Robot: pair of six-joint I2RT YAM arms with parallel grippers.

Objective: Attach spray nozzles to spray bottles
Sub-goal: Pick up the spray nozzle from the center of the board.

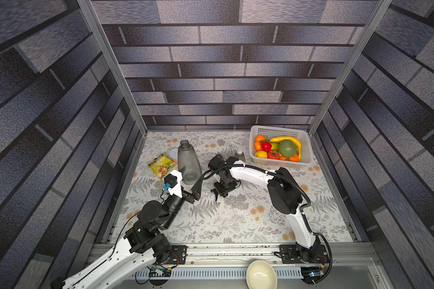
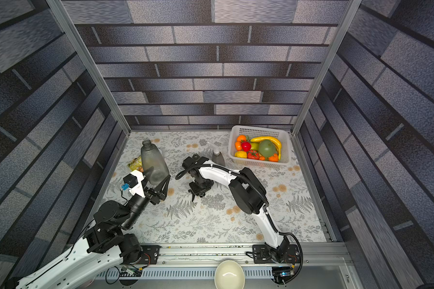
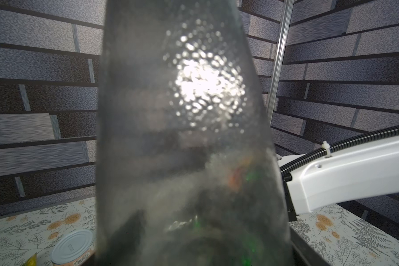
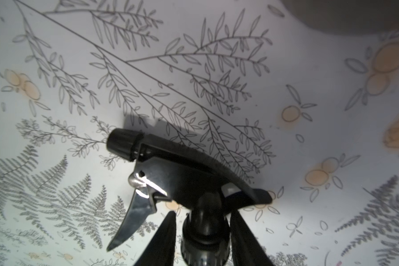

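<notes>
Right wrist: R tool [image 4: 203,218] gripping blk nozzle [image 4: 182,175], bare mat [image 4: 309,138].

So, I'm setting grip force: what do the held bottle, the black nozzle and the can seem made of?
Bottle: likely plastic, smoky translucent, frosted; light and colours blur through it. Black nozzle: hard plastic, glossy; sharp highlights on its trigger. Can: probably metal, dull silver lid with pressed rings.

Both top views from high overhead, steeply down on the whole bench [image 1: 223,225], near-identical coverage, left wrist view tight against a grey bottle [image 3: 182,138], right wrist view just over a black nozzle [image 4: 182,179], facing the bench
</notes>
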